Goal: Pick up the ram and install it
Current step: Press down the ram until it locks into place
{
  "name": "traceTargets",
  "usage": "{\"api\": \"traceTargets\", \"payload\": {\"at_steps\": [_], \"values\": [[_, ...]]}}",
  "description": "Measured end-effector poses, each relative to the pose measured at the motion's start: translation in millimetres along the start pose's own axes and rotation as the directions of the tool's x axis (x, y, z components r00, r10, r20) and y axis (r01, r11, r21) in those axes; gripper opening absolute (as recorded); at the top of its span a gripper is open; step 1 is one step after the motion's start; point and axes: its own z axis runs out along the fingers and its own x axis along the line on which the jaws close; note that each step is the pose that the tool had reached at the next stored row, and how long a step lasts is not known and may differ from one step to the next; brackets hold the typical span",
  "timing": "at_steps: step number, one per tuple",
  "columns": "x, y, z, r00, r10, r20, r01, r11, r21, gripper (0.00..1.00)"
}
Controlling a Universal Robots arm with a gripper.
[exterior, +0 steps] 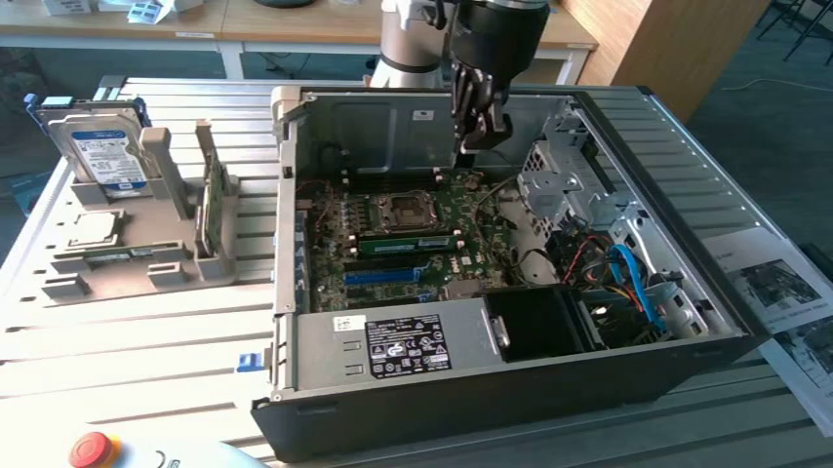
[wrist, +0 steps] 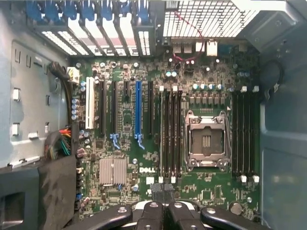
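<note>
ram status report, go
Gripper shut, nothing seen held, above motherboard inside case. Ram upright in grey holder outside case. Case wall between them.

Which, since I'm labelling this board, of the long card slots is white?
The outermost slot of the row, beside the bundled cables. Its neighbours are black, and a blue slot stands further along.

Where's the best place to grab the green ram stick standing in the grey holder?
Take the ram by its upper long edge, probably coming straight down from above and pinching across its two flat faces. It stands on edge in the grey holder, so its top looks freest.
</note>
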Motion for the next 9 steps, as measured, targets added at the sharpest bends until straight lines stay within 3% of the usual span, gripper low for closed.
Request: {"api": "traceTargets", "payload": {"at_steps": [6,9], "values": [[0.5,-2.3,0.0,1.0,0.0,-0.0001,0.0,1.0,-0.0004,0.1],[0.5,-2.4,2.8,1.0,0.0,0.0001,0.0,1.0,0.0021,0.1]]}}
